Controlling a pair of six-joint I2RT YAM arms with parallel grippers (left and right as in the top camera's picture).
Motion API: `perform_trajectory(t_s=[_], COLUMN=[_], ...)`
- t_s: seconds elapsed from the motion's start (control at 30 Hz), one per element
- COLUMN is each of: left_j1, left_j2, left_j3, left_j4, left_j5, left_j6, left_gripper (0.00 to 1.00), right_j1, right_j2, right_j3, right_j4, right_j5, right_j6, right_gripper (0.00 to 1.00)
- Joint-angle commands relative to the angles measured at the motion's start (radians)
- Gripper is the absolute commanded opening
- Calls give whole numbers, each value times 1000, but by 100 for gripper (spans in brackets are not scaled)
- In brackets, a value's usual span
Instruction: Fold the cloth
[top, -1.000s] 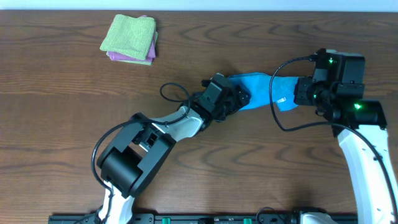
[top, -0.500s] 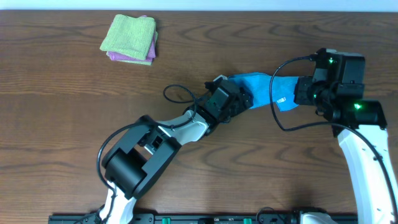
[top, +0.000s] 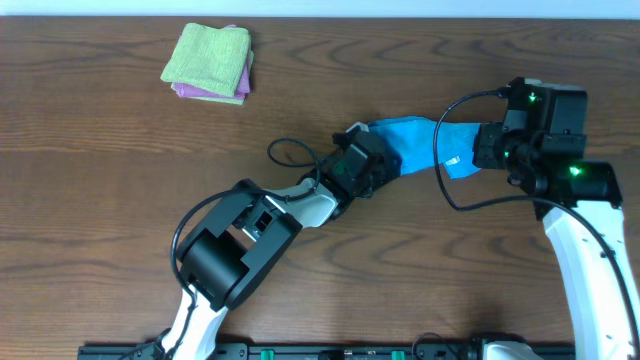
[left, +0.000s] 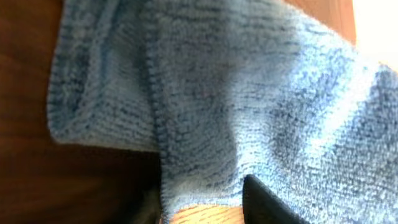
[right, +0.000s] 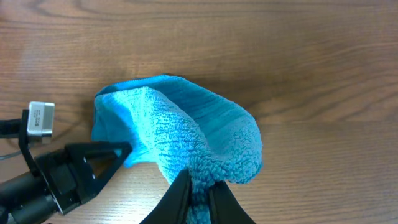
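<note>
The sky-blue cloth (top: 415, 140) hangs bunched between my two grippers near the middle right of the table, and its white tag (top: 452, 160) shows near the right end. My left gripper (top: 390, 162) is at the cloth's left end. In the left wrist view the cloth (left: 236, 93) fills the frame and its hemmed edge runs down between the narrowed jaws of the left gripper (left: 202, 202). My right gripper (right: 200, 186) is shut on a pinched fold of the cloth (right: 180, 134). The left gripper (right: 126, 151) shows there too, its tip on the cloth's far end.
A lime-green folded cloth (top: 208, 52) lies on a pink-purple folded cloth (top: 205, 93) at the back left. A black cable (top: 285, 152) loops beside the left wrist. Another cable (top: 440, 170) arcs over the blue cloth from the right arm.
My left arm has reached further right onto the cloth's left end, and its jaws have closed in on the edge. The right arm and its grip have not moved.
</note>
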Motion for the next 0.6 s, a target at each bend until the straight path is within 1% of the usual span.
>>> perform_trajectory(t_s=[0.0,0.03,0.07,0.1,0.37,0.47,0.57], left_j1=[1,1,1,1,3,28,84], left_j2=[17,17,17,17,17,11,-7], left_j3=[-2,-2,-2,-2,-2,-2,0], left_j4=[-3,-6,-7,-8,-7,26,63], left_j5=[22,23,23,23,31,115,222], left_j6=[14,14,14,14,14,16,18], left_gripper=[13,12,7,6,6,6,6], right_j1=[-6,-6,-6,-6,-6,-6,-6], right_j2=[0,-1,-1,-1,-1,-1,-1], right_j3=[16,16,16,16,16,16,16], right_j4=[10,10,10,10,10,10,13], right_j5=[6,6,6,6,6,5,-6], right_j6=[-16,-16,-16,-16,-16,-16,-16], right_gripper=[10,10,11,10,11,10,9])
